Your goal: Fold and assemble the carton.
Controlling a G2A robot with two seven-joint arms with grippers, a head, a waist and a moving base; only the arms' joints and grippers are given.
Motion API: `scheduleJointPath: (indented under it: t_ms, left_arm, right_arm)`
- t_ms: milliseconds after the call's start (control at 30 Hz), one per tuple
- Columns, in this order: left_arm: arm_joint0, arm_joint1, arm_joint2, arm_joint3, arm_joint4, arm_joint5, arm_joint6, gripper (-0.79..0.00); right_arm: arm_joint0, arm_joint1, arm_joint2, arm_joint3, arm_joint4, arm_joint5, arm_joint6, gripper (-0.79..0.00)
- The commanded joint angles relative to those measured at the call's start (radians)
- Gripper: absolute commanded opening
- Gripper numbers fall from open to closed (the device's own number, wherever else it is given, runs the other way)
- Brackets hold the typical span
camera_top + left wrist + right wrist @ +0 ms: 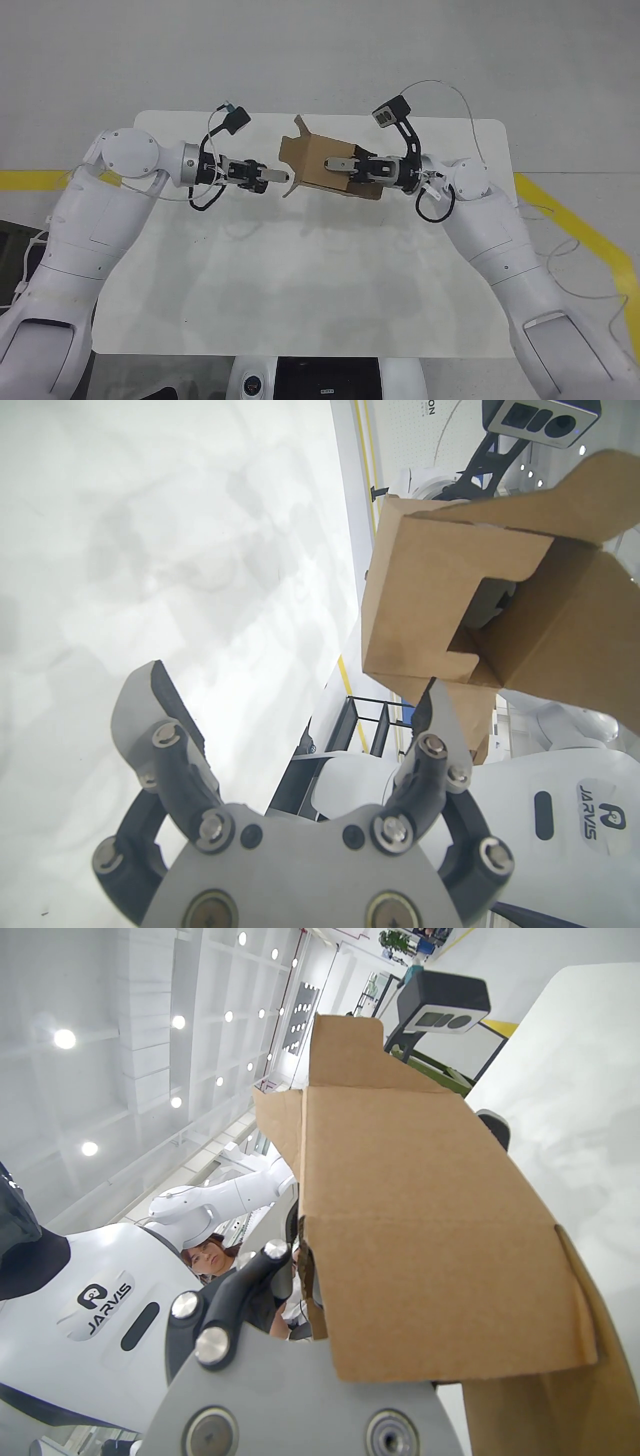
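Note:
A brown cardboard carton (325,165) is held above the white table (300,290), partly folded into a box with loose flaps sticking out on the side toward the left arm. My right gripper (342,163) is shut on one carton wall, one finger lying along the outside; in the right wrist view the carton (425,1238) hides one finger of the right gripper (395,1178). My left gripper (276,178) sits just beside the carton's open end. In the left wrist view the left gripper (300,705) is open, and one fingertip (435,705) is close to the lower flap of the carton (450,600).
The table's far edge lies just behind the carton, with grey floor beyond. Bare tabletop stretches toward the near edge. Each arm's camera bracket (392,110) sticks up near the carton.

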Motion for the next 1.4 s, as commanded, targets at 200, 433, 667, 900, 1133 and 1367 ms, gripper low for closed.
scheduleJointPath:
  t_ms: [200,433,667,900,1133,1367]
  left_arm:
    - [0.019,0.004,-0.002,-0.035,0.021,-0.005,-0.002,0.0]
    - [0.038,0.003,0.013,-0.087,0.036,-0.003,-0.008,0.0]
    - [0.036,0.004,-0.001,-0.077,0.032,0.009,0.018,0.0]
    - [0.031,0.007,-0.025,-0.051,0.019,0.026,0.045,0.0]
    - [0.038,0.006,-0.019,-0.07,0.022,0.027,0.035,0.0]
    - [0.048,0.004,-0.005,-0.09,0.026,0.025,0.022,0.0]
  right_arm:
    - [-0.01,0.004,0.04,0.047,-0.008,-0.053,-0.057,-0.785]
    - [-0.011,-0.001,0.036,0.049,-0.057,-0.061,-0.103,-0.785]
    - [-0.012,-0.008,0.018,0.038,-0.098,-0.045,-0.107,-0.785]
    - [-0.008,-0.012,0.006,0.02,-0.091,-0.024,-0.051,-0.785]
    - [0.0,-0.02,-0.015,-0.008,-0.081,-0.001,-0.001,-0.785]
    - [0.002,-0.026,-0.023,-0.002,-0.09,-0.001,-0.001,-0.785]
